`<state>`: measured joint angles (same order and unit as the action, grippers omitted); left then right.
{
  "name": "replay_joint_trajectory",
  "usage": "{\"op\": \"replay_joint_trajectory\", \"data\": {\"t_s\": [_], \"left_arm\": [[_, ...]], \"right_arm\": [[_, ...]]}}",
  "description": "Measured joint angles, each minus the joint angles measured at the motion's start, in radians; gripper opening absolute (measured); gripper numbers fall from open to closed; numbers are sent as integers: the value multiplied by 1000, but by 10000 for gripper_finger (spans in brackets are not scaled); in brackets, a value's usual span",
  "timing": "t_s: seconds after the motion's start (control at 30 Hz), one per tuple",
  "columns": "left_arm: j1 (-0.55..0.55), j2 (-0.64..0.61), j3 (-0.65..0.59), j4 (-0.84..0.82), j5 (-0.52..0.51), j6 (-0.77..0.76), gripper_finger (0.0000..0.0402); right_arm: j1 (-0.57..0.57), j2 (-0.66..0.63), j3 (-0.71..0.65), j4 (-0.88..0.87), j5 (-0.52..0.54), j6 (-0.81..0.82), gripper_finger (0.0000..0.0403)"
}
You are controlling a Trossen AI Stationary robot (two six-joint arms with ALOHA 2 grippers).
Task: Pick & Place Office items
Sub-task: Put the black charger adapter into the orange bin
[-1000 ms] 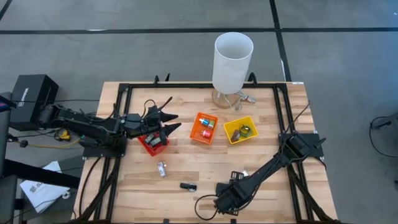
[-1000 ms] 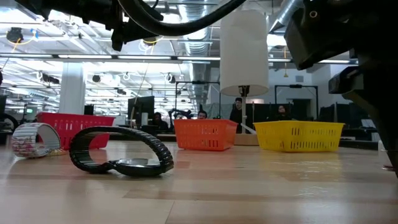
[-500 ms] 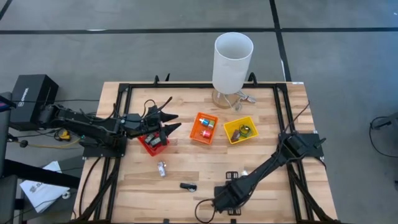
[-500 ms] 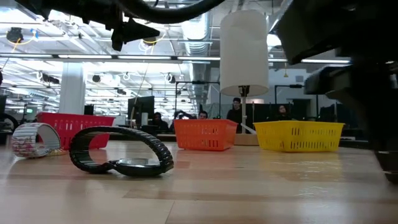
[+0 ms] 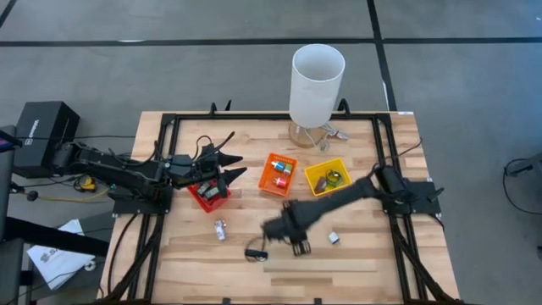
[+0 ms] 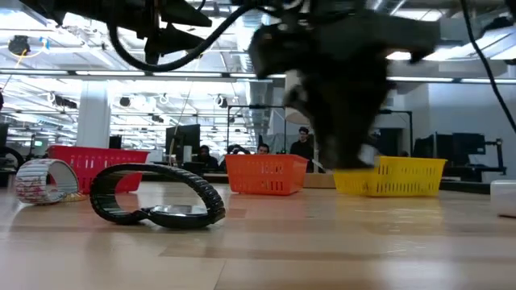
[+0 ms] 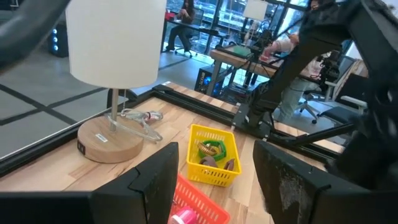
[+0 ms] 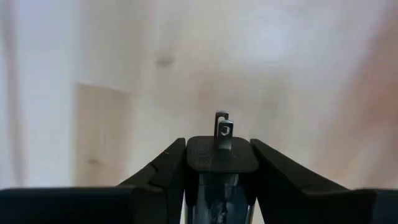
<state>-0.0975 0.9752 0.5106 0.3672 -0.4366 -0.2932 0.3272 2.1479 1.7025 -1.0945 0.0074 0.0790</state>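
My right gripper (image 5: 296, 241) hangs blurred over the table's middle, near the near edge, and is shut on a black plug. My left gripper (image 5: 235, 155) waits open above the red bin (image 5: 208, 194). On the wood lie a black looped band (image 5: 254, 252), a small patterned white band and a small white piece (image 5: 334, 239). The orange bin (image 5: 278, 174) holds small coloured bits. The yellow bin (image 5: 328, 177) holds a green ring and dark pieces. My right gripper pinches the black plug between its two fingers (image 8: 168, 165), which sit on either side of the plug's body. The plug's two silver prongs stick out past the fingertips. The plug is lifted clear of the table.
A tall white cylinder on a round wooden base (image 5: 317, 83) stands at the far edge, with its coiled cord (image 7: 142, 118) lying beside the base. A black frame (image 5: 385, 161) runs around the tabletop. Open wood lies near the right and near edges.
My right arm has swung fast from the near edge up and toward the table's middle and left, blurring in the high and low views. The small white piece it stood beside now lies uncovered. The left arm has kept still.
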Motion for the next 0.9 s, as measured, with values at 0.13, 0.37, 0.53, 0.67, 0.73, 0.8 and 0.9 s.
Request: {"op": "replay_joint_trajectory", "data": {"t_s": [0.13, 0.37, 0.53, 0.67, 0.73, 0.8, 0.9], "left_arm": [[0, 0, 0, -5, 0, 0, 204], [-7, 0, 0, -41, 0, 0, 204], [-34, 0, 0, -104, -1, 0, 204], [-53, 0, 0, -160, 2, -2, 204], [-60, 0, 0, -175, 1, -3, 204], [-66, 0, 0, -180, 1, -3, 204], [-81, 0, 0, -185, -1, -3, 204]], "right_arm": [[-98, -2, 143, -141, -2, -164, 138], [-297, -3, 313, -154, 65, -323, 138], [-406, -3, 253, -49, 23, -319, 151], [-439, 3, 159, 49, -8, -388, 151], [-445, 3, 139, 92, -3, -414, 146], [-452, 3, 131, 133, -10, -409, 145], [-473, 3, 121, 207, -11, -386, 162]]}}
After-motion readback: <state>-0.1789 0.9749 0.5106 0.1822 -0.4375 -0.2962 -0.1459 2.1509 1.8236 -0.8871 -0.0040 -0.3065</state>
